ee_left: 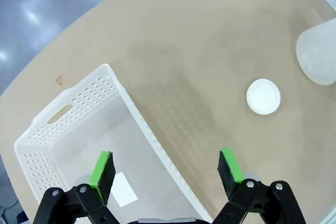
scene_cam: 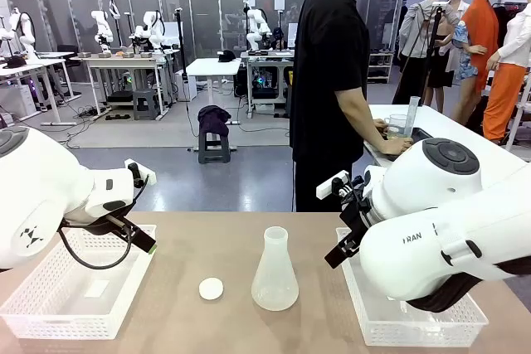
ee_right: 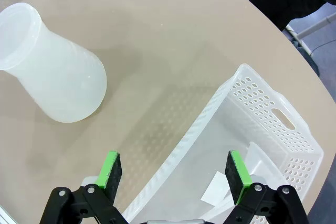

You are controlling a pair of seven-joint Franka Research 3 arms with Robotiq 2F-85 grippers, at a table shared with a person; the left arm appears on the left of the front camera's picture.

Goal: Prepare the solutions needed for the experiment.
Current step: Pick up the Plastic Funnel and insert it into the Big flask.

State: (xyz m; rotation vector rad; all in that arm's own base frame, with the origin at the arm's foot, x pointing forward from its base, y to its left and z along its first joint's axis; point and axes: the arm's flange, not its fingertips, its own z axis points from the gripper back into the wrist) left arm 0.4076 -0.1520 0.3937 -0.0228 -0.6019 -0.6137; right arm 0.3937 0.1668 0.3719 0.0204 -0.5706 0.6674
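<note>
Flask (scene_cam: pixel 275 275) upright on table (scene_cam: pixel 249 238) — neck up, axis vertical (left end effector (ee_left: pixel 165 169), right end effector (ee_right: pixel 173 169) spread)

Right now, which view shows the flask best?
Front view: the flask stands upright, its whole profile visible from open neck to base. Right wrist view shows most of it, but obliquely from above. Left wrist view catches part of its body at the frame edge.
</note>
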